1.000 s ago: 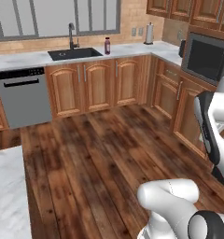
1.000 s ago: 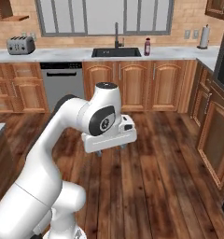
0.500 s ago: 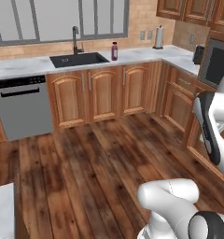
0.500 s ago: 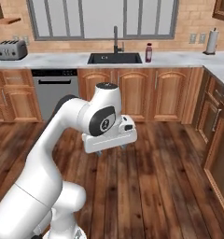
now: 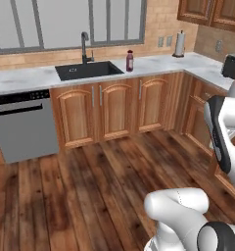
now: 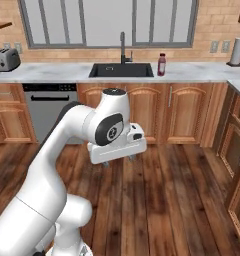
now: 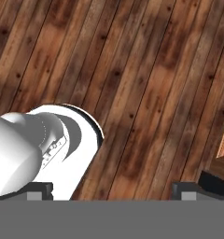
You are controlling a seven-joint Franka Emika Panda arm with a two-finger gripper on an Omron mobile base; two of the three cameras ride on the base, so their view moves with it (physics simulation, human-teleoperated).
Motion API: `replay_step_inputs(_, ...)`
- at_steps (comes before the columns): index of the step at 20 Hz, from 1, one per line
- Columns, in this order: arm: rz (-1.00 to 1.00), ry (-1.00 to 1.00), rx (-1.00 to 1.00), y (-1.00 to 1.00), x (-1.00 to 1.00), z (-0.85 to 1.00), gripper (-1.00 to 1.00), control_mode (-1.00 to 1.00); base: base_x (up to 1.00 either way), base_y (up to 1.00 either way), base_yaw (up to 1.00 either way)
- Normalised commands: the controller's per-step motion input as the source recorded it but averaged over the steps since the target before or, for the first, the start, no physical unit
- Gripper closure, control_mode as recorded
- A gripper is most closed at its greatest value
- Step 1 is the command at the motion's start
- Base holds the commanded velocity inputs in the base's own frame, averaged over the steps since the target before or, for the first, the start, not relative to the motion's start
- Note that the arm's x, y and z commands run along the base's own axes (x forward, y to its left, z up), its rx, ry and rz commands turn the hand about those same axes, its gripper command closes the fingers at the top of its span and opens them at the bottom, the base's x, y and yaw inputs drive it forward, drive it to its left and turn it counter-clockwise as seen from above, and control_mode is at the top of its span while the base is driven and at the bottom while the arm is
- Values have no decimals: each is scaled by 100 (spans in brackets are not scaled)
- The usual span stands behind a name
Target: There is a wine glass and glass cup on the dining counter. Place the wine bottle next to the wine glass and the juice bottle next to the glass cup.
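One slim maroon juice bottle (image 5: 129, 61) stands by the black sink (image 5: 88, 70) on the marble counter (image 5: 158, 63), far away. The empty gripper (image 7: 111, 189), wide open, points down at the wooden floor (image 7: 132, 70), so no grab yet.

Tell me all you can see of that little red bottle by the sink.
The juice bottle is small and slim, filled with dark red-maroon liquid, with a maroon cap and a pale band of label around its middle. It stands upright on the marble counter, just to the right of the black sink and close to the counter's front edge. Nothing touches it except the counter beneath it. From this far away, the label's print cannot be read.
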Motion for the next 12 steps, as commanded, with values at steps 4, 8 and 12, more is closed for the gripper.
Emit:
replay_step_inputs(4, 0, 0, 0, 0, 0, 0, -100, 100, 94, -19, 4)
replay_step_inputs(8, 0, 0, 0, 0, 0, 0, -100, 100, 94, -22, 5)
replay_step_inputs(12, 0, 0, 0, 0, 0, 0, -100, 100, 93, -25, 5)
